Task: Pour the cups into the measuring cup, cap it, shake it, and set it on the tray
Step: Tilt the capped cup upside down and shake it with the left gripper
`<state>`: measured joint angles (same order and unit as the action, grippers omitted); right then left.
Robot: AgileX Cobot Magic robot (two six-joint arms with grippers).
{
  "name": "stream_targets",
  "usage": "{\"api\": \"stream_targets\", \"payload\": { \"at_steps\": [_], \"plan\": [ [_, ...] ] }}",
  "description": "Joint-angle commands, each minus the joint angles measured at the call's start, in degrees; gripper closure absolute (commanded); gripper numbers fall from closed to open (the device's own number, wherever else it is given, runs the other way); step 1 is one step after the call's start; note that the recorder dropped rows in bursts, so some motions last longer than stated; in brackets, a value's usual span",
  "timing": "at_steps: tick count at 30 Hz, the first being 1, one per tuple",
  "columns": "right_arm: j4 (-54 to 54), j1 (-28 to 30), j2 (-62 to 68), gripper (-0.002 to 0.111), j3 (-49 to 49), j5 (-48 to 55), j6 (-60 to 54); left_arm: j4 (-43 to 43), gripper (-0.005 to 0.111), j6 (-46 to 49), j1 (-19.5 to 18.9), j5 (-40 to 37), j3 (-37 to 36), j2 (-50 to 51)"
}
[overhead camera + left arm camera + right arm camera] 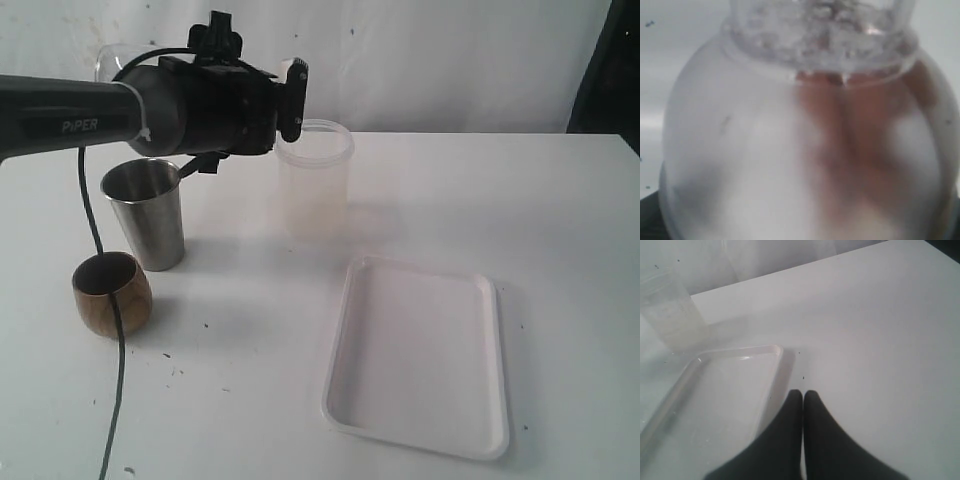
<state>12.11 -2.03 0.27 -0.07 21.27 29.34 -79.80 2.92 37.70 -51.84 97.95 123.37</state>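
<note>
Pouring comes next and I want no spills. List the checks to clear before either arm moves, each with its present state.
1. Steel tumbler upright: ok.
2. Wooden cup upright: ok.
3. Tray with nothing lying on it: ok.
4. Right end effector shut and holding nothing, near the tray's corner: ok.
5. Left end effector at the frosted tub's rim, grip on the clear jar: ok.
</note>
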Motion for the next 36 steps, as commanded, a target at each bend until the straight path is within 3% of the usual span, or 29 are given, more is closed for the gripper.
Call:
{"api": "stream_targets", "payload": {
  "at_steps": [1, 36],
  "plan": [
    [0.3, -0.3, -0.3, 0.108, 0.1, 0.1, 0.2, -5.6, 0.107, 0.0, 0.3, -1.2, 0.7, -0.8],
    [0.3, -0.3, -0.3, 0.108, 0.1, 0.1, 1.2, -20.1, 0.107, 1.0, 1.7, -5.3, 0.7, -0.8]
  ]
}}
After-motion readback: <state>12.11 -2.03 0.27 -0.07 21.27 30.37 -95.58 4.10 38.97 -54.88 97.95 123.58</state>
